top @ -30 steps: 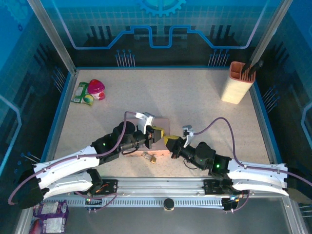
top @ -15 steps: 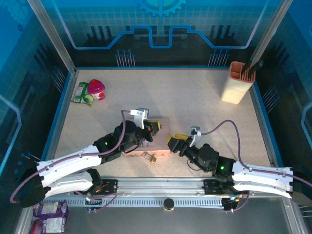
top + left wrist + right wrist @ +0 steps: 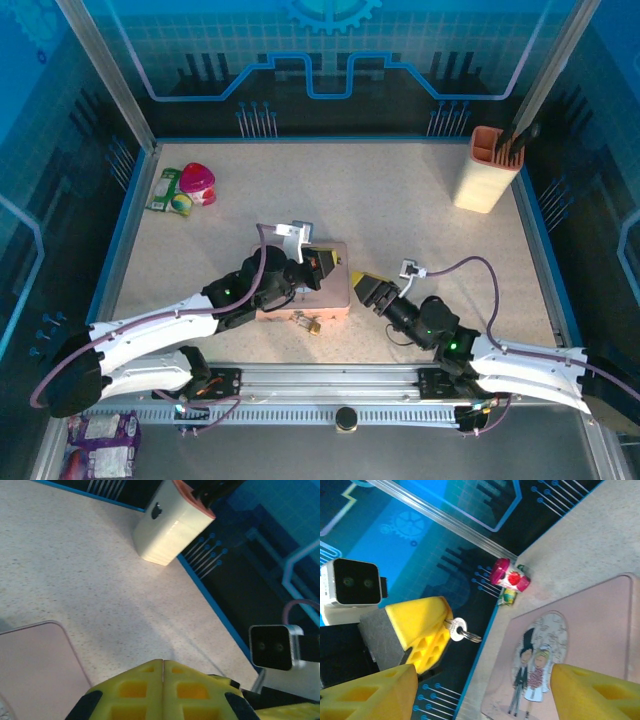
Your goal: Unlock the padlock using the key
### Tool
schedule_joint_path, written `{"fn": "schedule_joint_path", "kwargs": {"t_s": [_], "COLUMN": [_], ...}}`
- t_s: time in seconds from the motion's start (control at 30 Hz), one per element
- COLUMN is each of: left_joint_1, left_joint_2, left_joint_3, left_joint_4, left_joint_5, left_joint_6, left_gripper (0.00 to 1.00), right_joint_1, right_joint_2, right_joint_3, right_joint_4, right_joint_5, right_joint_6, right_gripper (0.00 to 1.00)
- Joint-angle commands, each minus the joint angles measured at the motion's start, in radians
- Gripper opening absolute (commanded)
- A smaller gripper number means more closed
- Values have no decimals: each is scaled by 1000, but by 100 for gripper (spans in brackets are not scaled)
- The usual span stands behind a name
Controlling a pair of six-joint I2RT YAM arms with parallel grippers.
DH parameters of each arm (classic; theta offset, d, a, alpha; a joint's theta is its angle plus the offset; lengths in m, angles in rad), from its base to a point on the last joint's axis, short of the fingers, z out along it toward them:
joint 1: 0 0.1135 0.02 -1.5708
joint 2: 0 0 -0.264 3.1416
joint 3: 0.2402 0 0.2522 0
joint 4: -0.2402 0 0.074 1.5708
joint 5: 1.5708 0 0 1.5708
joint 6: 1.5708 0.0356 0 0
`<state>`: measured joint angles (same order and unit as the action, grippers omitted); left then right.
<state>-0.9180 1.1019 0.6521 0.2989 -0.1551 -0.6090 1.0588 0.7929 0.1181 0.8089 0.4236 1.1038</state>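
Since a second ago: right gripper (image 3: 363, 288) pulled back rightward off edge of pink tin (image 3: 325, 295), clear gap now to left gripper (image 3: 323, 266), where tips nearly met before. Left gripper shifted slightly, still above tin. Right gripper fingers spread wide, nothing between. Left gripper fingers pressed together, pinching key (image 3: 454, 628): small silvery head with thin ring poking out of yellow tips, blade hidden. Padlock (image 3: 307, 322): tiny brass block, lying on table (image 3: 400, 200) just beside tin's near edge
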Motion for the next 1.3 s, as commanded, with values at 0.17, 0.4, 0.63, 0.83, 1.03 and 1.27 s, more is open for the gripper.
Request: {"fn": "schedule_joint_path", "kwargs": {"t_s": [0.17, 0.4, 0.63, 0.83, 1.03, 1.27], "left_joint_1": [7, 7, 7, 8, 11, 16], "left_joint_2": [-13, -21, -28, -30, -39, -47], "left_joint_3": [-3, -20, -19, -19, -26, -32], "left_joint_4": [154, 187, 197, 200, 198, 192], "left_joint_5": [143, 187, 292, 307, 296, 285], "left_joint_6": [-51, -68, -48, -45, -41, -39], "left_gripper": [0, 0, 0, 0, 0, 0], "right_joint_1": [-34, -38, -63, -66, -66, -66], "right_joint_2": [87, 136, 148, 152, 152, 150], "right_joint_3": [0, -3, 7, 10, 9, 12], "right_joint_4": [288, 435, 474, 446, 437, 412], "right_joint_5": [-115, -163, -217, -216, -218, -218], "right_joint_6": [-7, -47, -66, -61, -55, -45], "right_gripper": [70, 61, 43, 31, 18, 10]}}
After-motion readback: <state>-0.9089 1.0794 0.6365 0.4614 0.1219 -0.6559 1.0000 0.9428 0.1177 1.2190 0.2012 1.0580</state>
